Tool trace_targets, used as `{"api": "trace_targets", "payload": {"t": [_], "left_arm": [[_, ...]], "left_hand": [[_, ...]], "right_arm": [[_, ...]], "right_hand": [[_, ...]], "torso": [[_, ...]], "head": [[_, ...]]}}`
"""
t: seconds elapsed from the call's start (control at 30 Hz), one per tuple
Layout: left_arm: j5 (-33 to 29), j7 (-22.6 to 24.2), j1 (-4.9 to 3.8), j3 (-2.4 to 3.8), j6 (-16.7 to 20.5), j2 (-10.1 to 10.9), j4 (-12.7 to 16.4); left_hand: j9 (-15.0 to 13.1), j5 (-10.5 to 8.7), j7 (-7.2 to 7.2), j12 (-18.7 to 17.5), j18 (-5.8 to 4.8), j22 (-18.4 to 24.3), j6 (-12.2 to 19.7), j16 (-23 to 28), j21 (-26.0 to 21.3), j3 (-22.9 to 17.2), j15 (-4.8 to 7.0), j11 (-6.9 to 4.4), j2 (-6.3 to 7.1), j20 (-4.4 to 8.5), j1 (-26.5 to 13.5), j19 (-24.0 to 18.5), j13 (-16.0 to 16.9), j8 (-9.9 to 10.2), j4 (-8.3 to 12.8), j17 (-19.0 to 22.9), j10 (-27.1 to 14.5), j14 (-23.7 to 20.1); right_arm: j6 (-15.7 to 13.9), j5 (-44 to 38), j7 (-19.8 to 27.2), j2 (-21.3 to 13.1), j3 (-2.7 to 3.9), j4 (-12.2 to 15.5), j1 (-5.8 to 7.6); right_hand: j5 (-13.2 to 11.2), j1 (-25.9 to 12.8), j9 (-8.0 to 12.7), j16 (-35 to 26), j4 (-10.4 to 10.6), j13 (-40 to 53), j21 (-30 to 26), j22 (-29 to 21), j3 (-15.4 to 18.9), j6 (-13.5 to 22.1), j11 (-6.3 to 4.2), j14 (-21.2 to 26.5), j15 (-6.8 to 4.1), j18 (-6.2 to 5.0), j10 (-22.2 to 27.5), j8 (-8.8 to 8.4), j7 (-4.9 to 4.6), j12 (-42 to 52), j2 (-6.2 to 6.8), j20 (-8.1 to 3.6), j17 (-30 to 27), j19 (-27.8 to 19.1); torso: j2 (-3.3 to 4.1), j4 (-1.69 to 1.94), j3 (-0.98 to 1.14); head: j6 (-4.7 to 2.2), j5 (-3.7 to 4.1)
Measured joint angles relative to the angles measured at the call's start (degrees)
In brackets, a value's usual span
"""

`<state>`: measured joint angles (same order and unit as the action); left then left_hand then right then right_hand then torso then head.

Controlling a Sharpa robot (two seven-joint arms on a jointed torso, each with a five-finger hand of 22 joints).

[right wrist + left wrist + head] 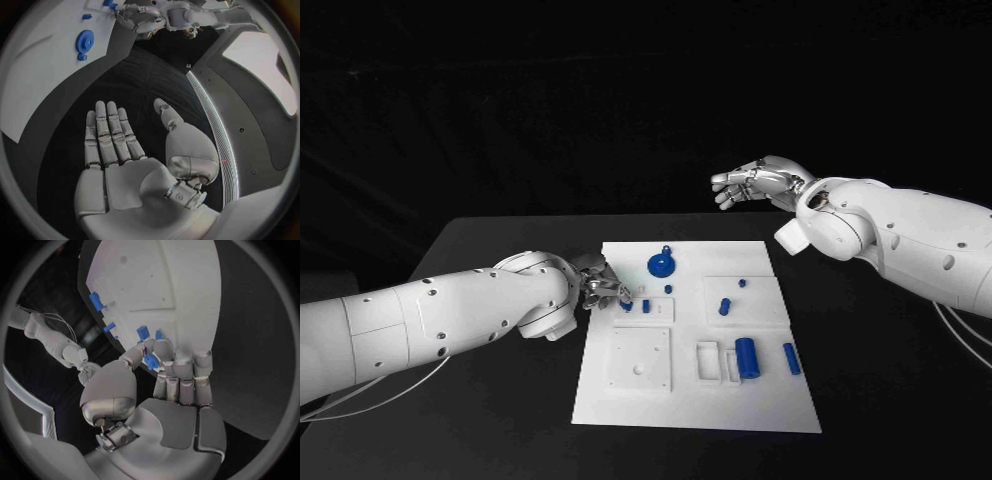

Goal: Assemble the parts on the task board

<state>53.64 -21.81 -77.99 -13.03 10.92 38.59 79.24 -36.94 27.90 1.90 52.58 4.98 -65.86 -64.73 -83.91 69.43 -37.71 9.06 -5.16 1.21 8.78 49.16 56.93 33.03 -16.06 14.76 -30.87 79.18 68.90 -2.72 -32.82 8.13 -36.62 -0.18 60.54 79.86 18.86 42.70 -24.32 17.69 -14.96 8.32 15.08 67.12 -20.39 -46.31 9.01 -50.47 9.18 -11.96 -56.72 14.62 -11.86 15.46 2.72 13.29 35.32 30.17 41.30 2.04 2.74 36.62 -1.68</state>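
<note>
**Three cameras, one board**

You are looking down from the head at the whole task board (697,405) on the black table (502,240). Your left wrist camera is sitting close behind the left hand (172,372), facing the board (169,285). Your right wrist camera is looking past the right hand (125,150), farther off; it is sharing the blue gear (84,40) with the head view (662,264).

Dim bkgd, board (697,400) bright, wrist views fisheye-bent.

Left hand (600,287) blocks task board (697,400) left edge (near small parts); bare desk (877,360) on right gives passage.
</note>
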Motion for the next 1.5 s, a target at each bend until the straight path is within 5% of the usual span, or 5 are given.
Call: {"api": "trace_targets", "payload": {"t": [1.17, 1.5], "left_arm": [[5.2, -0.1, 0.00, 0.06, -2.1, 0.6, 1.0], [5.2, -0.1, -0.01, 0.07, -2.2, 0.6, 0.9]], "left_hand": [[-2.6, -1.13, -0.08, 0.9, 0.43, -0.2, -0.1, -0.5, 0.0, 0.2, 0.02, 0.16, 0.76, -0.10, 0.2, -0.1, 0.0, -0.4, 0.2, -0.1, 0.0, 0.0], [-3.3, -4.83, -0.13, 2.2, 0.34, -0.5, -0.1, -1.3, 0.3, 0.4, 0.03, 0.16, 0.76, 0.13, 0.2, 0.1, 0.2, -0.4, -0.3, -0.5, 0.0, 0.0]], "right_arm": [[0.0, 0.1, 0.0, -0.2, 0.00, 0.2, -0.15], [0.0, 0.1, 0.0, -0.2, 0.00, 0.2, -0.16]], "right_hand": [[0.0, 0.0, 0.0, 0.0, 0.0, -0.1, 0.0, 0.0, 0.0, 0.0, 0.00, 0.0, 0.00, 0.01, 0.0, 0.00, 0.00, 0.0, 0.00, -0.01, 0.0, 0.0], [0.0, 0.0, 0.0, 0.0, 0.0, -0.1, 0.0, 0.0, 0.0, 0.0, 0.00, 0.0, 0.00, 0.01, 0.0, 0.00, 0.00, 0.0, 0.00, -0.01, 0.0, 0.0]], "torso": [[-0.03, 0.04, 0.04], [-0.01, 0.03, 0.04]], "head": [[0.11, 0.14], [0.10, 0.03]]}}
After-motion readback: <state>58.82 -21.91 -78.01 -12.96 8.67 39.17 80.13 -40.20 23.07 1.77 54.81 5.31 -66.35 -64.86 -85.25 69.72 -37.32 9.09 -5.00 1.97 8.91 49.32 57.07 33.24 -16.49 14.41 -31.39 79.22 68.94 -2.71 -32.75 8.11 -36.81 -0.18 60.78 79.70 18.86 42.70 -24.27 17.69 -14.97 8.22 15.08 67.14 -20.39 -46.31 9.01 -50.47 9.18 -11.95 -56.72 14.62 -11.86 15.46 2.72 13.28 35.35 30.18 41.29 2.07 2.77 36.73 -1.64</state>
